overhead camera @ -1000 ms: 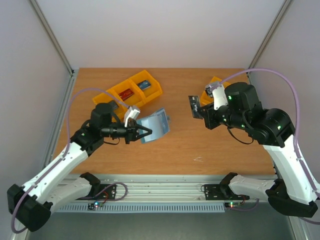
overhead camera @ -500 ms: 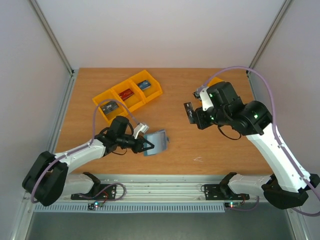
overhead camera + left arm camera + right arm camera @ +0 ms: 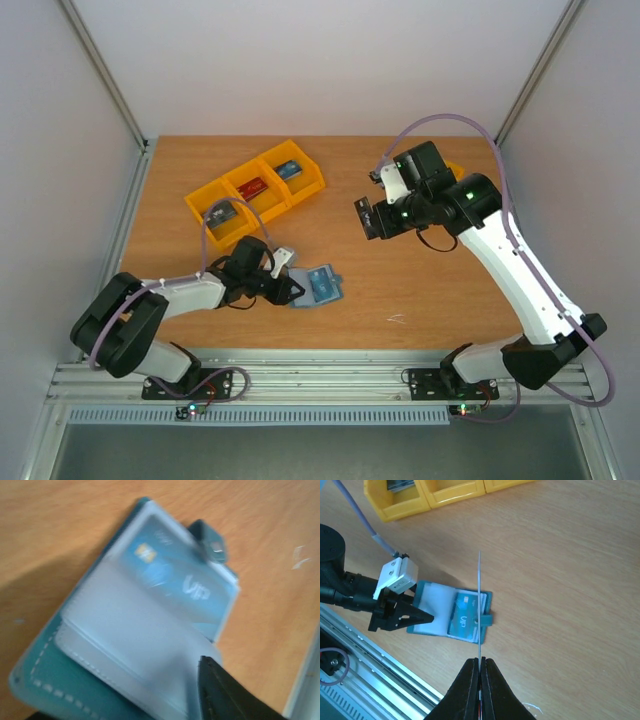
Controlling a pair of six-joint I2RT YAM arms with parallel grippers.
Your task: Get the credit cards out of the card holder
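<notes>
Card removal, midway: one out, one in.
On desk (image 3: 430,290): card holder (image 3: 318,287), open, blue card (image 3: 175,582) inside; left hand (image 3: 287,286) at its edge, grip unclear. Aloft: right hand (image 3: 479,662) clenched on dark card (image 3: 364,215) (edge-on). Next, likely: pass dark card to left hand.

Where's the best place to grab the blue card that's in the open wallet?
Probably the blue card by its edge nearest the snap tab, pinched from above: the card holder lies open and flat, so only a thin edge is offered.

Bare table (image 3: 420,290) right of the card holder (image 3: 320,285) — left hand (image 3: 293,291) crowds its left edge, bins (image 3: 268,212) behind.
</notes>
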